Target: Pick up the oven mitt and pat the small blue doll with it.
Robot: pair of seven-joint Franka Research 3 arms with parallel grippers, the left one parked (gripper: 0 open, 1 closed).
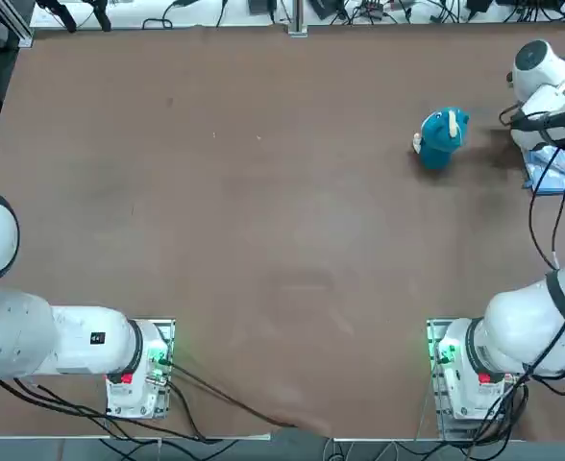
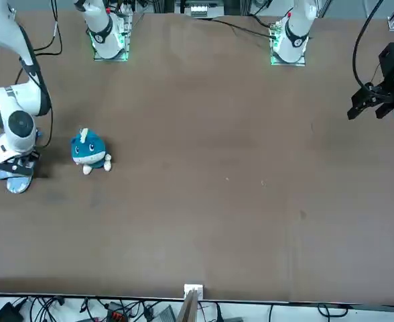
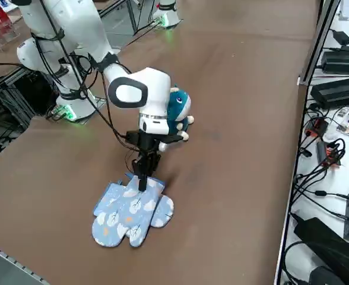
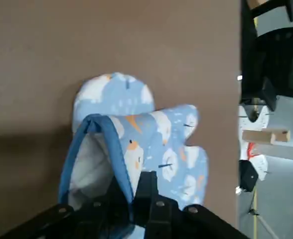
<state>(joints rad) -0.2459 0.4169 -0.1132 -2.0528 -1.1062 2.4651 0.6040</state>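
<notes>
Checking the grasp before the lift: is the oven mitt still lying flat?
Mostly flat. The oven mitt lies spread on the table; only its cuff edge is raised where the right gripper pinches it.

A robotics lab: two white arms are bolted by their bases (image 1: 138, 370) to a broad brown surface (image 1: 263, 221). Cables (image 3: 323, 148) and black power units (image 3: 340, 89) crowd its edges, beside aluminium framing (image 3: 20, 89).

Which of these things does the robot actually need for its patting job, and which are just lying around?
Needed for the job:
- oven mitt, flat on the table, its cuff pinched by the right gripper
- blue doll, standing beside the mitt, not touching it

Just lying about:
- cables and black boxes off the table's edge
- nothing else sits on the table
</notes>
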